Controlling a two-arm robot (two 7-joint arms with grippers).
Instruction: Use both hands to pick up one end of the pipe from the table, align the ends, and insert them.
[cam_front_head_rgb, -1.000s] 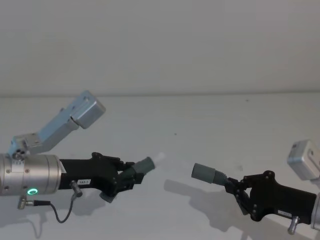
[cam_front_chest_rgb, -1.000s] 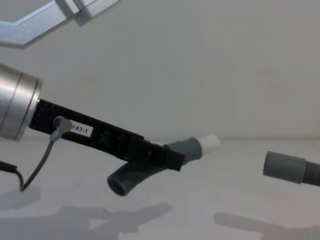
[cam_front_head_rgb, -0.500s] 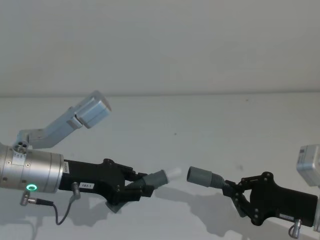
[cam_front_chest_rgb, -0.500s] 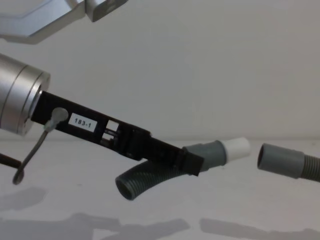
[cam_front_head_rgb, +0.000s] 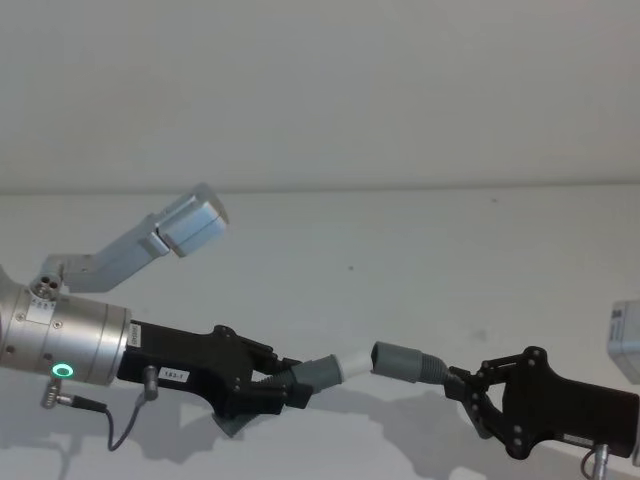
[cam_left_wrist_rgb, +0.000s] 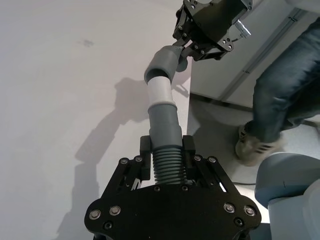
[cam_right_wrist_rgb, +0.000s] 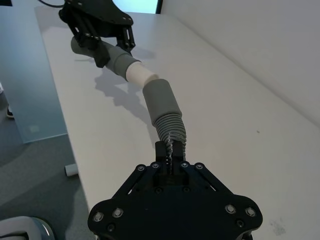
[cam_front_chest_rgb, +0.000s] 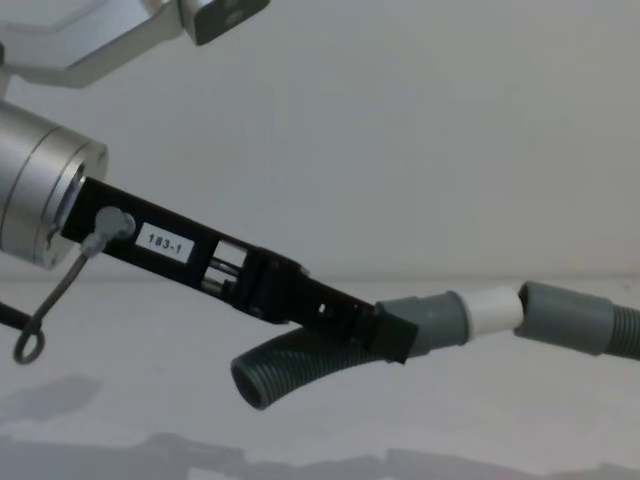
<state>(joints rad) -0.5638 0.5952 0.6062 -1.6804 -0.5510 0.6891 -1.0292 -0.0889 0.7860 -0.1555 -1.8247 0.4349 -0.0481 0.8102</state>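
Two lengths of dark ribbed pipe are held above the white table (cam_front_head_rgb: 400, 250). My left gripper (cam_front_head_rgb: 290, 385) is shut on the ribbed part just behind a grey cuff (cam_front_head_rgb: 318, 372) with a white tip (cam_front_head_rgb: 352, 362). A loose tail (cam_front_chest_rgb: 285, 360) hangs below it. My right gripper (cam_front_head_rgb: 465, 392) is shut on the ribs behind the hollow socket cuff (cam_front_head_rgb: 398, 360). The white tip (cam_front_chest_rgb: 495, 305) meets the socket's mouth (cam_front_chest_rgb: 565, 317), nearly in line. From the left wrist, the tip (cam_left_wrist_rgb: 161, 90) touches the socket (cam_left_wrist_rgb: 162, 62); the right wrist shows tip (cam_right_wrist_rgb: 140, 75) and socket (cam_right_wrist_rgb: 161, 102) joined at a slight angle.
A silver camera bracket (cam_front_head_rgb: 150, 240) sticks up from the left wrist. Past the table's edge a person's legs in jeans (cam_left_wrist_rgb: 280, 95) stand on the floor. Bare table surface lies beneath and behind both grippers.
My left gripper carried the tipped cuff rightward and lower. The gap to the socket cuff closed, and the white tip now touches its mouth. The right gripper shifted slightly left.
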